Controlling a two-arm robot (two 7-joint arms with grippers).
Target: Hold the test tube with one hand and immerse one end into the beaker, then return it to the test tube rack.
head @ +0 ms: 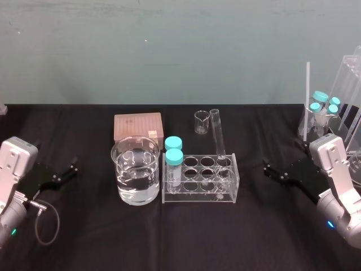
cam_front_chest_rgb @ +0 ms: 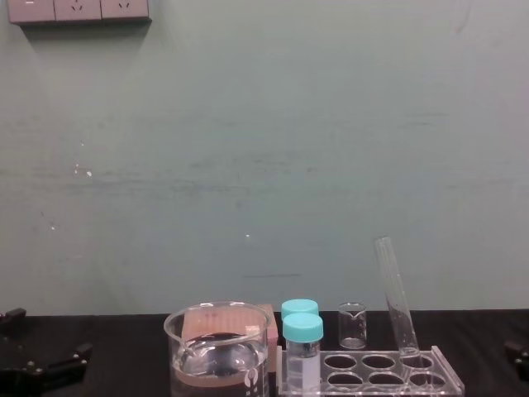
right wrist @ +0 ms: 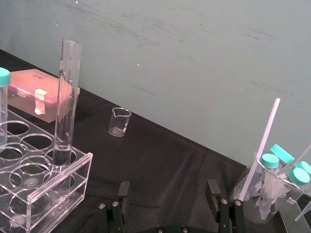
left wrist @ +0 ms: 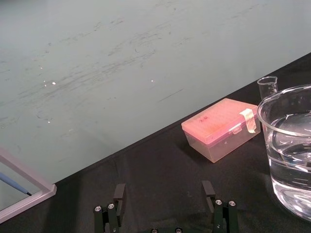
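Test tube [head: 218,135]: clear glass, long and thin, no cap. It sits in the rear-row hole at the right end of the test tube rack [head: 200,196] and is tilted, with its top leaning back and a bit to the left. No pincer is touching it.

The rack is clear acrylic with two rows of holes, near the middle of the black bench [head: 186,237]. Two teal-capped vials [head: 174,153] stand upright in its left end.

Beaker [head: 122,169]: wide, spouted, roughly half full of clear liquid. It stands just left of the rack; can't tell if they touch.

Behind the beaker is a pink lidded box [head: 138,127]. Behind the rack, near the tube's top, is a tiny beaker [head: 201,122]. At the far right a clear holder [head: 347,84] carries more teal-capped tubes [head: 325,103] and a white rod [head: 308,96].

Left pincer [head: 72,168] is low at the bench's left edge, well clear of the beaker, jaws wide and empty. Right pincer [head: 269,171] is to the right of the rack with bare bench between them, also wide and empty. The vials stand between the tube and the beaker.
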